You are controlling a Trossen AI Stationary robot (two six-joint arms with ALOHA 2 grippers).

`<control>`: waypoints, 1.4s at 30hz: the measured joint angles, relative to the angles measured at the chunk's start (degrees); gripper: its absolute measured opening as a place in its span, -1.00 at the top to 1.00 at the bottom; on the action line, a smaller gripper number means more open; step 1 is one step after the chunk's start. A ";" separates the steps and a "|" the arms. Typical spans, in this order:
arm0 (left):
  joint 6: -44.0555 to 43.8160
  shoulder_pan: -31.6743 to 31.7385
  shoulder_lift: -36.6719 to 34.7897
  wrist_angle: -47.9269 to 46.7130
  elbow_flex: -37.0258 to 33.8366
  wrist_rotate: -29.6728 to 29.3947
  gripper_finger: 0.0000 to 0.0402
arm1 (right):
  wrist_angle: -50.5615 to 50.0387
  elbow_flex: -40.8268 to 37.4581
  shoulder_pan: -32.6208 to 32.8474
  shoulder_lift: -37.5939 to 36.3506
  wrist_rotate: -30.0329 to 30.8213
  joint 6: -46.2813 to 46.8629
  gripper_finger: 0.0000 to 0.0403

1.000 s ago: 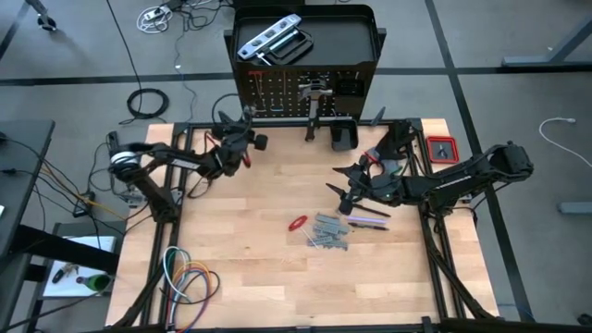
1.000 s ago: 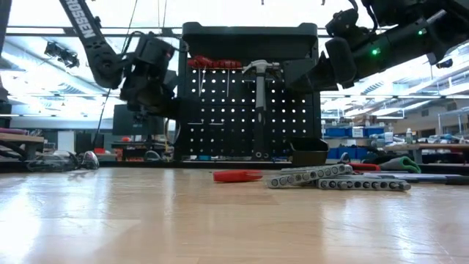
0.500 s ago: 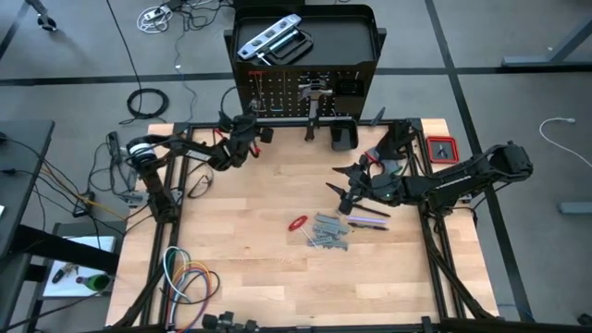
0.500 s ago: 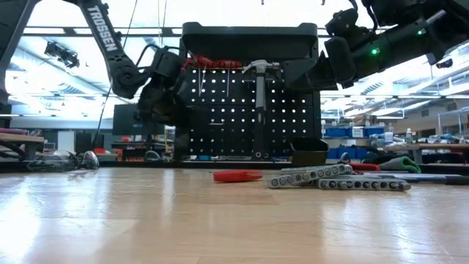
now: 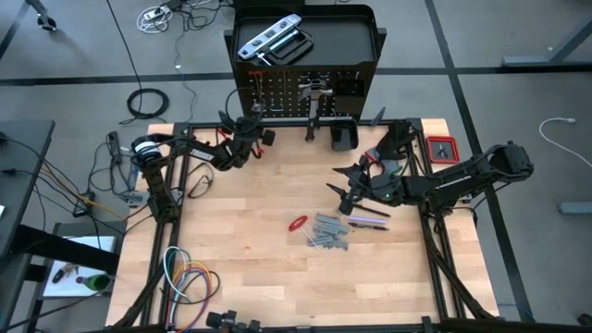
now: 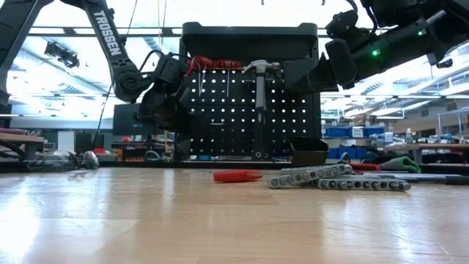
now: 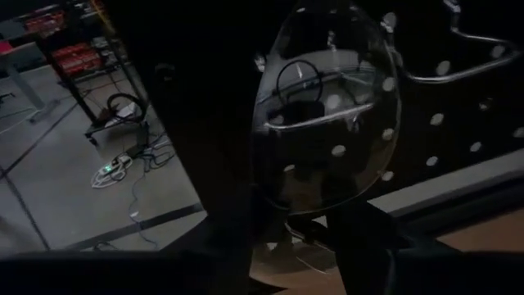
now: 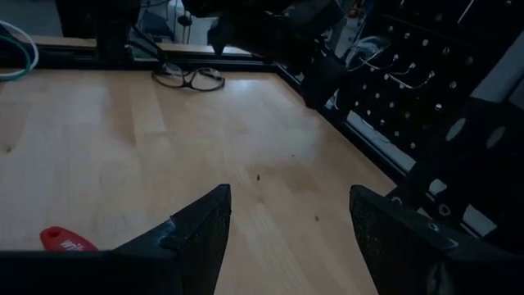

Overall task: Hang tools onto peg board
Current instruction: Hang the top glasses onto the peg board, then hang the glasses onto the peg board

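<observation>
High view: peg board [image 5: 319,92] stands upright at the 12 o'clock edge of the bench [image 5: 250,268], under a black tray top carrying a silver level [image 5: 268,39]. Left hand [image 5: 252,126] sits up against the board's left end, at about 11 o'clock on the bench; red-handled hex keys show at the board's top row right beside it in the low view, but whether the fingers grip them or have let go cannot be told. A hammer [image 6: 260,79] hangs head-up near the board's middle. Right hand [image 5: 344,191] hovers over the bench at about 3 o'clock, fingers spread wide with nothing between them; its wrist view shows bare wood between the two fingertips [image 8: 201,225]. Loose on the bench just at 6 o'clock from the right hand: a bundle of grey perforated bars [image 5: 328,233], a small red-handled tool [image 5: 297,223] at their left, dark pens and a purple one at their right. Eyeglasses [image 8: 187,78] lie on the bench near the left arm's base.
</observation>
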 joint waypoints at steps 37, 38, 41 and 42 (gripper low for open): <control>-27.36 -12.67 -34.93 -81.79 -0.07 37.78 -0.34 | -1.52 0.00 0.78 0.00 -1.86 1.43 -0.26; -28.16 -13.18 -35.01 -84.46 -0.07 39.41 -0.34 | -1.30 0.00 0.69 0.00 -2.86 1.43 -0.26; -30.44 -14.58 -34.93 -92.17 -0.09 40.48 -0.34 | -0.56 0.00 0.52 0.00 -4.96 1.40 -0.26; -31.36 -14.87 -34.87 -93.89 -0.09 39.95 -0.34 | -0.48 0.00 0.52 0.00 -5.31 1.36 -0.26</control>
